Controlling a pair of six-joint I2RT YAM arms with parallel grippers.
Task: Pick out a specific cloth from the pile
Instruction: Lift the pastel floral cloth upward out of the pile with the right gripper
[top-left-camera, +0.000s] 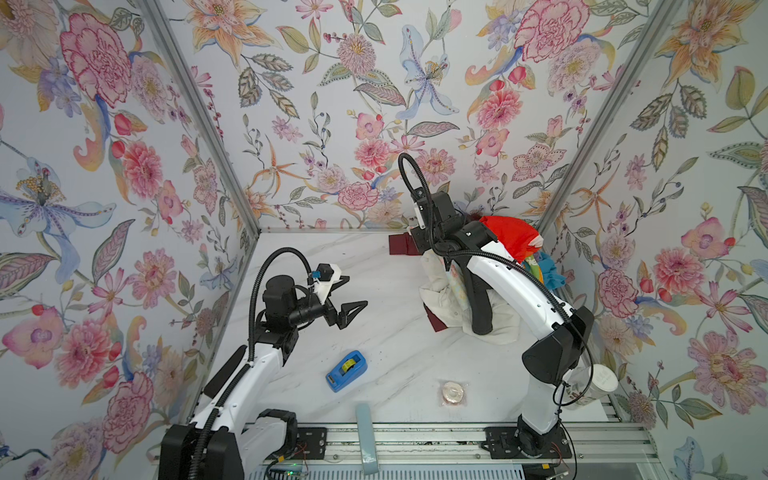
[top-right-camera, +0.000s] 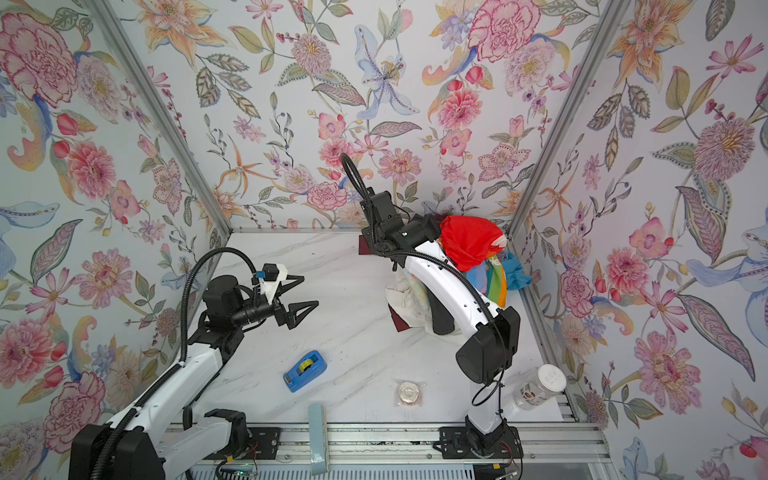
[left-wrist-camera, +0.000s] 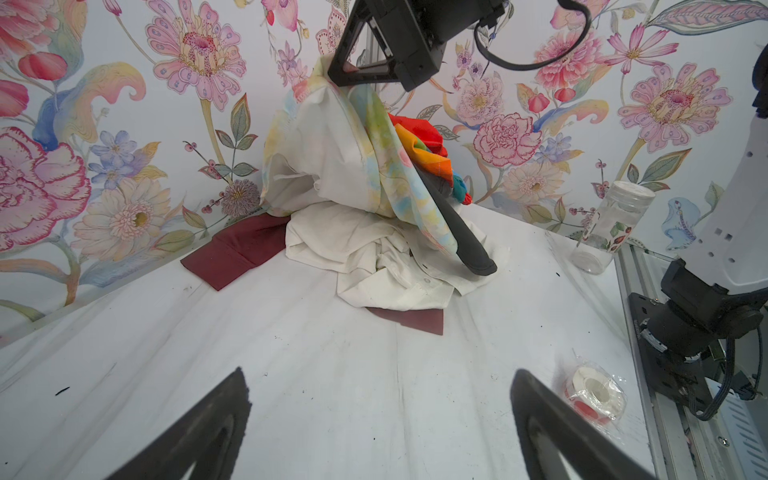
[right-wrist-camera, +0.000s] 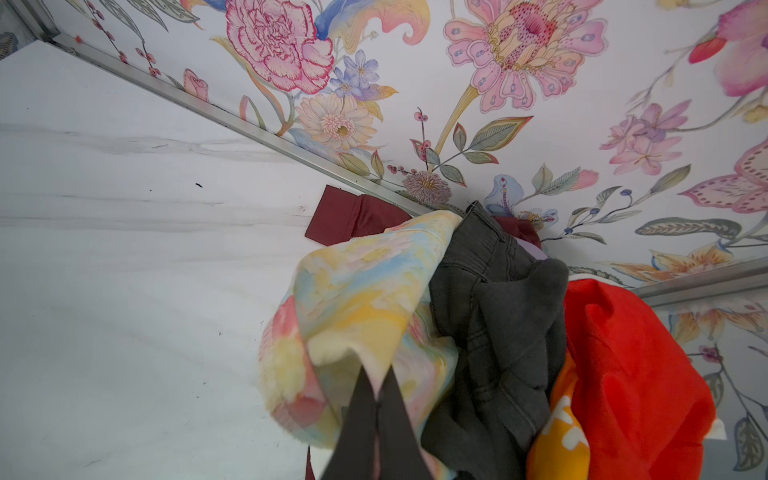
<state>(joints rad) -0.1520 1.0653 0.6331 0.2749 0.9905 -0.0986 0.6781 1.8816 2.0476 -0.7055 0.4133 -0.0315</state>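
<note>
In both top views the cloth (top-left-camera: 455, 286) is seen raised beside the pile (top-left-camera: 511, 241) at the far right corner of the worktop (top-left-camera: 386, 270); the left gripper (top-left-camera: 354, 292) is held spread over the left half. In the left wrist view the right gripper (left-wrist-camera: 338, 75) is seen pinching the cloth's top. In the right wrist view its jaws are pressed together on that fabric.

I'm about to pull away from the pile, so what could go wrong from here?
1. The black garment and the red cloth hang bunched against the cloth; pulling away may drag them along.
2. The right gripper is shut on just a small fold of the cloth, so its weight could slip it free.
3. In a top view the red cloth seems to rest against the right arm and may snag.
</note>
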